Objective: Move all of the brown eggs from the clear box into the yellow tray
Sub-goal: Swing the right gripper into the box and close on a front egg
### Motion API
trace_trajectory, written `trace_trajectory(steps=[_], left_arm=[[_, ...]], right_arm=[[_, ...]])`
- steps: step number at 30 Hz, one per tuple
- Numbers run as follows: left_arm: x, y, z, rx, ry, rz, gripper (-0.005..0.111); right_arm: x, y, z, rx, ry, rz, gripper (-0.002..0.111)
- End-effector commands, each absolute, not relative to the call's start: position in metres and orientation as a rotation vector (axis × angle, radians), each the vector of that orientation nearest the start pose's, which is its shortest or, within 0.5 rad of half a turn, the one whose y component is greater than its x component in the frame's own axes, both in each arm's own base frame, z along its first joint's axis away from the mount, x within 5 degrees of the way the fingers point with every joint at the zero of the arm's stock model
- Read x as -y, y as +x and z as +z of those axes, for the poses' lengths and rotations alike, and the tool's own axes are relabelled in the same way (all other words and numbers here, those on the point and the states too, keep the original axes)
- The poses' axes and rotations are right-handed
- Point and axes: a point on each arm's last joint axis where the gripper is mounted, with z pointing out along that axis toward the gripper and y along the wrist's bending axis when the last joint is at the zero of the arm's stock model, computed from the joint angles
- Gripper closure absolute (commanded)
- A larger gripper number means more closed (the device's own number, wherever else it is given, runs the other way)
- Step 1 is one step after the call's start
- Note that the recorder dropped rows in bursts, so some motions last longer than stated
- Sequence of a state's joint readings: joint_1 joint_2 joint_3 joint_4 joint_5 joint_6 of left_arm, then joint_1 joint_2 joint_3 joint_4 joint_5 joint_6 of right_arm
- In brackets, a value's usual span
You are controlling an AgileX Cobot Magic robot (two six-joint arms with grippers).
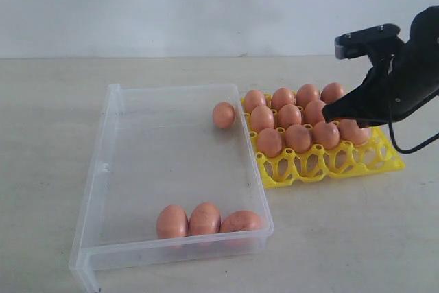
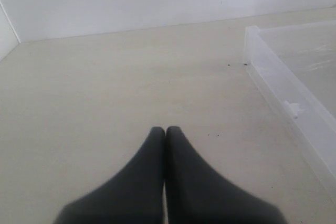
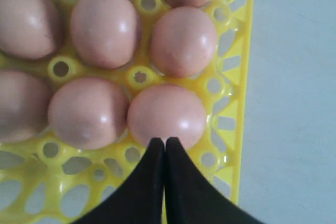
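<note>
Pale, matte surface (image 1: 343,238) runs under everything, up to a white wall behind. On it lies the clear box (image 1: 96,190), the biggest item, long and shallow, with a small clasp (image 1: 104,167) on its left wall. Just beside the box's right wall, at the far end, sits the yellow tray (image 1: 309,166). Its near row of cups is bare and the rows behind are filled.

Most of the brown eggs (image 1: 298,138) stand in that tray, packed in three rows. I count eleven and the black arm may hide one more. Four eggs are in the box: a single egg (image 1: 223,114) close to the far right corner, and a trio (image 1: 204,218) side by side against the near wall, touching one another.

Over the right part of the tray hangs the right tool (image 1: 329,114), clenched with its two black fingers pressed together and nothing between them. From its own camera the tips sit at the edge of an egg in the outermost column (image 3: 167,115); I cannot tell whether they touch it.

Off to the left of the box the left tool (image 2: 165,131) is clenched too, empty, above bare surface.
</note>
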State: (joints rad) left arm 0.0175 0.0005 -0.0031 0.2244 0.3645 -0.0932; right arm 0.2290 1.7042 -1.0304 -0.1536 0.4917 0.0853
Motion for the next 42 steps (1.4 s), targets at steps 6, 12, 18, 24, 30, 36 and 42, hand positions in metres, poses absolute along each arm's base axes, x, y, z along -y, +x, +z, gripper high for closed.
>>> trace_trajectory(steps=[6,12,18,24,30,36,42], left_arm=[[-0.008,0.053,0.181,-1.849,0.030,0.155,0.111],[-0.008,0.053,0.181,-1.848,0.031,0.157,0.111],[-0.008,0.053,0.181,-1.840,0.032,0.156,0.111],[-0.008,0.053,0.181,-1.842,0.032,0.156,0.111],[-0.008,0.053,0.180,-1.851,0.031,0.157,0.111],[-0.008,0.053,0.180,-1.851,0.031,0.157,0.111],[-0.008,0.053,0.181,-1.844,0.032,0.156,0.111]], right_arm=[[-0.123,0.308,0.292,-2.272,-0.735,0.147,0.109],[-0.195,0.319,0.283,-2.481,-0.978,0.426,0.109],[-0.262,0.329,0.244,-2.697,-1.280,0.635,0.109],[-0.309,0.313,0.205,-2.714,-1.444,0.666,0.098],[-0.327,0.297,0.195,-2.713,-1.519,0.646,0.053],[-0.331,0.298,0.194,-2.764,-1.389,0.643,0.046],[-0.331,0.304,0.177,-2.839,-1.285,0.565,0.046]])
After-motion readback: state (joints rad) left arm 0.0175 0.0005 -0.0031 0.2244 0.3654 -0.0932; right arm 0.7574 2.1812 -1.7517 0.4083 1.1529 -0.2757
